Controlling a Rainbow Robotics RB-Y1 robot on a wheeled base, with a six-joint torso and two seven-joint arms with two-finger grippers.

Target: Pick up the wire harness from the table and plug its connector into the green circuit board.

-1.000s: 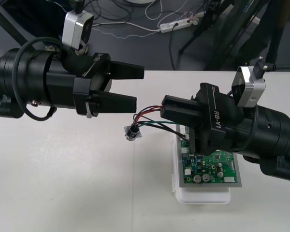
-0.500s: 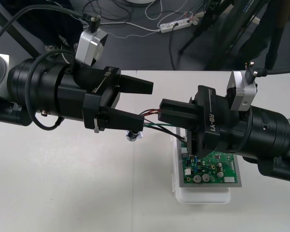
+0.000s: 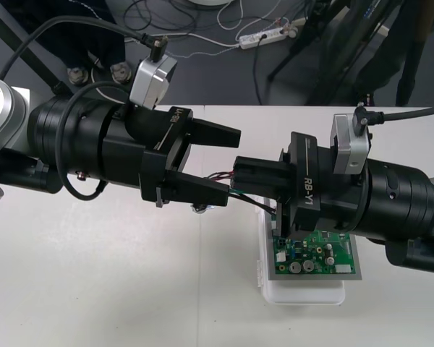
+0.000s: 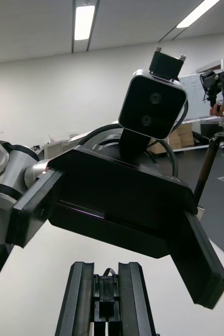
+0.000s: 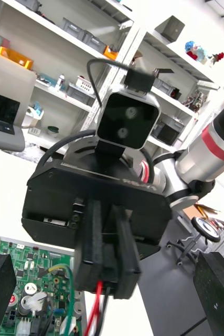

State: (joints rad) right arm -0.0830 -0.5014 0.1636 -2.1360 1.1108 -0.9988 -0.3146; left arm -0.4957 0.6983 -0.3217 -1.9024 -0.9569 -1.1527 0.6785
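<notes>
Wire harness (image 3: 223,176), mid-frame, mostly hidden.
Red and black wires (image 5: 97,296) pinched in right end effector (image 3: 239,175); socket (image 3: 200,209) barely peeks under spread left end effector (image 3: 231,165); green circuit board (image 3: 315,256) half-covered, lower right of tabletop (image 3: 94,289).

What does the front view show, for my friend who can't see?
The right end effector, shut on the wire harness, holds it to the left of the green circuit board. The open left end effector straddles the wires.

Plain light table (image 3: 94,289), white base (image 3: 304,293) resting on it (green circuit board (image 3: 315,256) on top)
</notes>
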